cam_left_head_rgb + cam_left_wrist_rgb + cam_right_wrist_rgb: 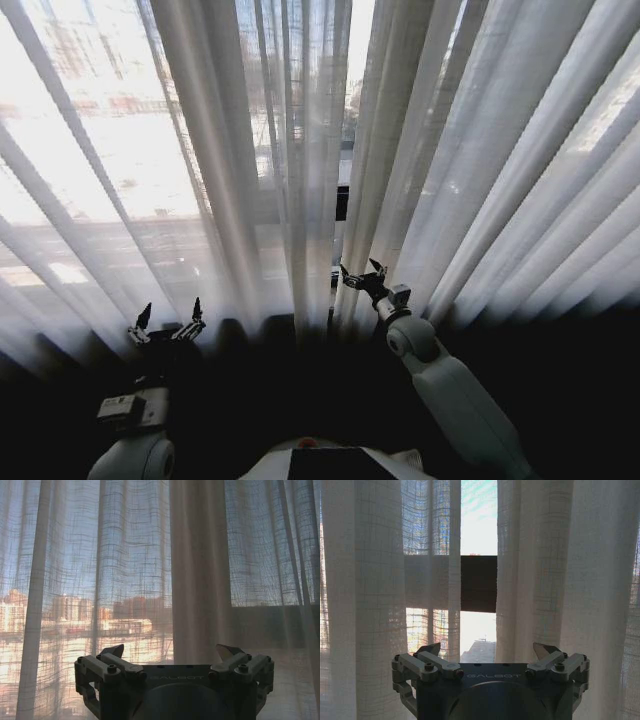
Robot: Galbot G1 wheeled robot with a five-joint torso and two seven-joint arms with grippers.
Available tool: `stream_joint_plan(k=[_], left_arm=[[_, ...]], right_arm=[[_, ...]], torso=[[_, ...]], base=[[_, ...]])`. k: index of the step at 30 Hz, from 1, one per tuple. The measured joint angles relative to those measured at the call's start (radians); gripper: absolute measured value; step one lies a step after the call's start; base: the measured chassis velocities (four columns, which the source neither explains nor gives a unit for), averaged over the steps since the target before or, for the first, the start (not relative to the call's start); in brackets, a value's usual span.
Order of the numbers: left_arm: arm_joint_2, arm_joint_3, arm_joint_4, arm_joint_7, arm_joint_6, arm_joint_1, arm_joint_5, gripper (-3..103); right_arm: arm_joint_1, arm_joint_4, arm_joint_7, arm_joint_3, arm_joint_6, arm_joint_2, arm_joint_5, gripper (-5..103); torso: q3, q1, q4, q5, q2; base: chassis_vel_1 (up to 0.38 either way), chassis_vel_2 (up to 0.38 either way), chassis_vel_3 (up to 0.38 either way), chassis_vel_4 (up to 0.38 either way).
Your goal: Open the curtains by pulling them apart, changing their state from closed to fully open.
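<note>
Curtains [300, 160] hang across the whole window ahead of the robot, two sheer white pleated panels meeting near the middle. A narrow gap [343, 200] runs between their inner edges, and through it a dark horizontal window frame bar [479, 583] and bright daylight show. The left panel [150, 170] fills the window to the left of the gap, the right panel [500, 170] to the right of it, and both drop into shadow along their lower edge.

The right gripper [362, 273] is raised just in front of the gap, close beside the inner edge of the right panel, its fingers spread and grasping nothing; in the right wrist view the gripper [489, 652] points straight at the gap with free space between its tips. The left gripper [169, 315] sits lower and well apart from the gap, in front of the left panel's lower folds, fingers likewise released and empty; in its own wrist view the gripper [172, 655] faces a thick pleat [200, 570].

The word "GALBOT" [490, 675] is embossed on each gripper's body.
</note>
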State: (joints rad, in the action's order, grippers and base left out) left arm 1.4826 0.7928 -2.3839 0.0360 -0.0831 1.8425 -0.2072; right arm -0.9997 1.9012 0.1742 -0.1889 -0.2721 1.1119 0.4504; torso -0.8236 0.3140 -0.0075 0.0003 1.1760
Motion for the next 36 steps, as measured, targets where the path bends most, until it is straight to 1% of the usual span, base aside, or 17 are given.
stream_joint_plan(k=[2,3,7,12,17,22,25,30,36], left_arm=[[0.006,0.006,-0.006,0.001,-0.001,0.014,0.0,100],[0.006,0.006,-0.006,0.001,-0.001,0.014,0.0,100],[0.015,0.006,-0.018,0.001,-0.017,0.05,-0.001,100],[0.018,0.005,-0.015,0.001,-0.031,0.067,-0.001,100],[0.011,-0.009,0.006,0.001,-0.045,0.068,0.008,100],[0.005,-0.01,0.005,0.001,-0.048,0.07,0.01,100],[-0.012,-0.005,0.002,0.001,-0.046,0.068,0.008,100],[-0.015,-0.007,-0.004,0.002,-0.043,0.069,0.008,100],[-0.014,-0.008,-0.013,0.002,-0.043,0.077,0.008,100]], right_arm=[[0.041,-0.006,0.02,0.031,-0.017,0.002,0.02,100],[0.041,-0.006,0.02,0.031,-0.017,0.002,0.02,100],[0.106,-0.045,0.062,0.068,-0.028,0.0,0.032,100],[0.119,-0.054,0.088,0.065,-0.033,-0.012,0.031,100],[0.079,-0.03,0.094,0.029,-0.036,-0.033,0.03,100],[0.041,-0.009,0.1,-0.005,-0.036,-0.036,0.028,100],[0.025,-0.006,0.1,-0.015,-0.035,-0.041,0.028,100],[0.073,-0.059,0.1,-0.01,-0.033,-0.029,0.03,100],[0.121,-0.1,0.101,0.009,-0.032,-0.026,0.036,100]], torso=[[0.0,0.0,0.0,-0.0003,0.0],[0.0,0.0,0.0,-0.0003,0.0],[0.0,0.0,0.0,-0.0001,0.0],[0.0,0.0,-0.0001,0.0001,0.0],[0.0,0.0,-0.0004,-0.0002,0.0],[0.0,0.0,-0.0002,-0.0001,0.0],[0.0,0.0,-0.0004,0.0,0.0],[0.0,0.0,0.0,-0.0002,0.0],[0.0,0.0,-0.0001,-0.0001,0.0]], base=[[0.0,0.0,0.0,0.0],[0.0,0.0,0.0,0.0],[0.0,0.0,0.0,0.0],[0.0,0.0,0.0,0.0],[0.0,0.0,0.0,0.0],[0.0,0.0,0.0,0.0],[0.0,0.0,0.0,0.0],[0.0,0.0,0.0,0.0],[0.0,0.0,0.0,0.0]])
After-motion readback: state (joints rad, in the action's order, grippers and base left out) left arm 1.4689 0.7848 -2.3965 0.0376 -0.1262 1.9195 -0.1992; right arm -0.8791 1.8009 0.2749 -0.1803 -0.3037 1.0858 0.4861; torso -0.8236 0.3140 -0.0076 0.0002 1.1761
